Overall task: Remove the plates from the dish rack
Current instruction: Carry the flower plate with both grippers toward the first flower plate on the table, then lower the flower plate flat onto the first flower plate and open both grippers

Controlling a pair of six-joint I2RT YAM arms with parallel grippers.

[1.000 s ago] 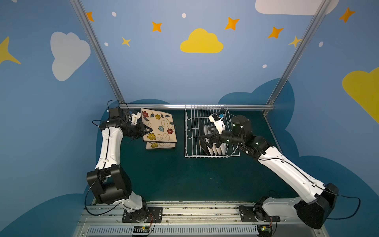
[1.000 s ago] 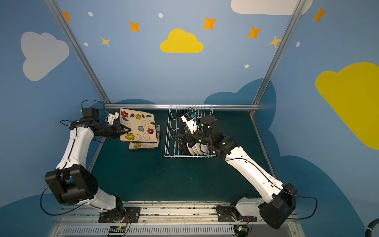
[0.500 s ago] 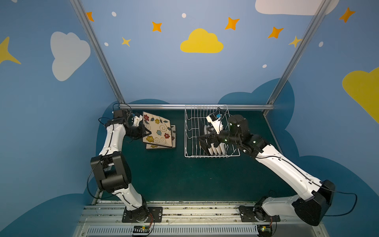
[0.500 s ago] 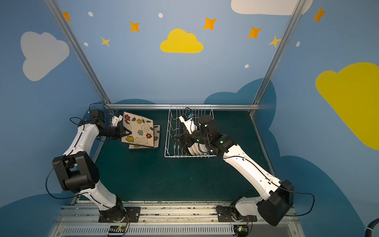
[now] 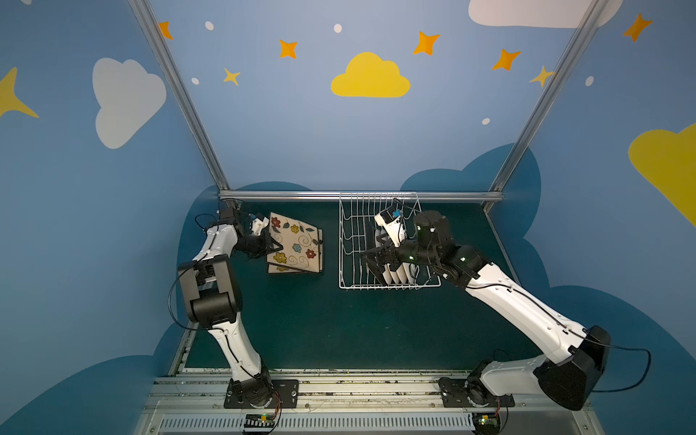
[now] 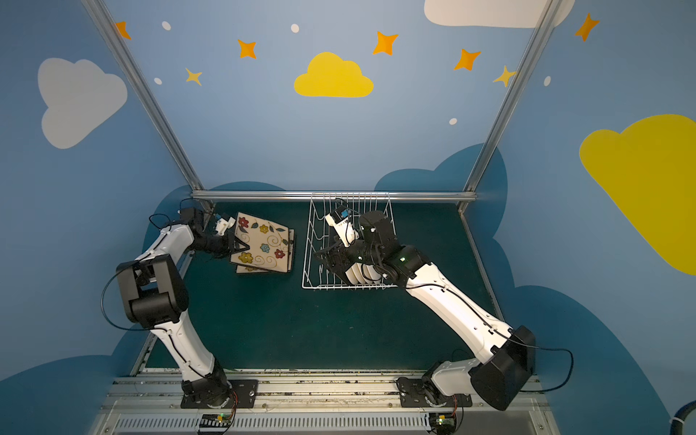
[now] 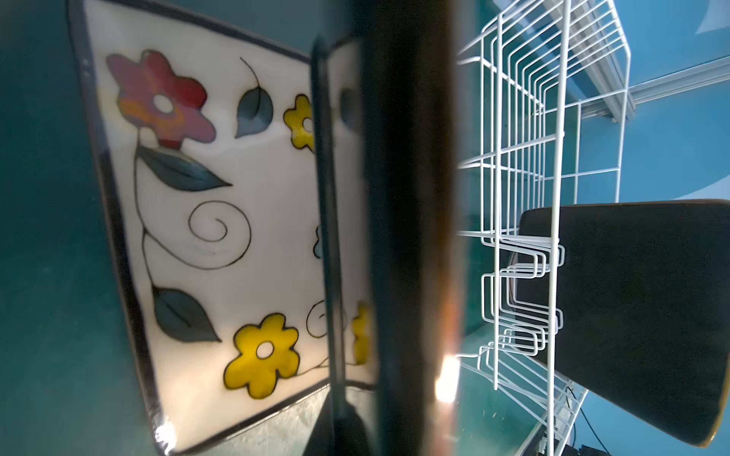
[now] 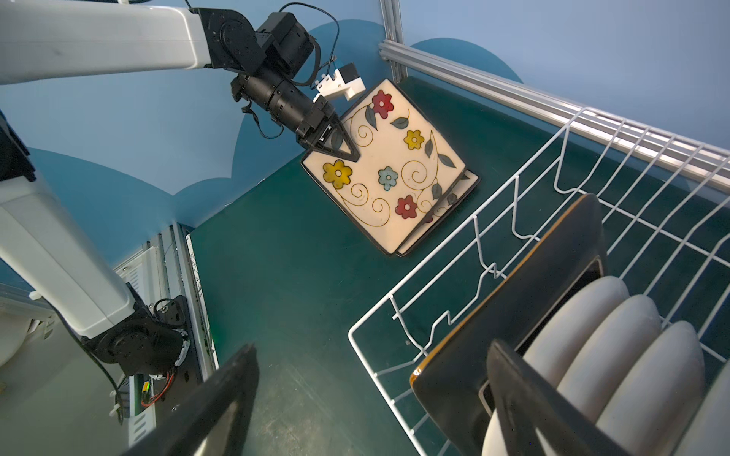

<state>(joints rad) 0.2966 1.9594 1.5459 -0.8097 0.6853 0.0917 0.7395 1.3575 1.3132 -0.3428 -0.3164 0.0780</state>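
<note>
My left hand (image 5: 273, 246) is clenched on the left edge of a flowered plate (image 5: 297, 243), which hangs tilted, face up, over a second flowered plate (image 8: 454, 199) lying flat on the green worktop (image 5: 339, 327), to the left of the dish rack (image 5: 348, 241). I cannot tell whether the two plates touch at the far edge.

My right hand (image 5: 377, 260) is released wide and reaches into the near end of the rack. It straddles a black-backed plate (image 8: 513, 308) that stands on edge between the tines. One finger (image 8: 525, 395) sits between that plate and the round white plates (image 8: 616, 343) racked just beside it (only their rims show). The other finger (image 8: 215, 398) is well out on the plate's opposite side. Neither finger presses on the plate.
</note>
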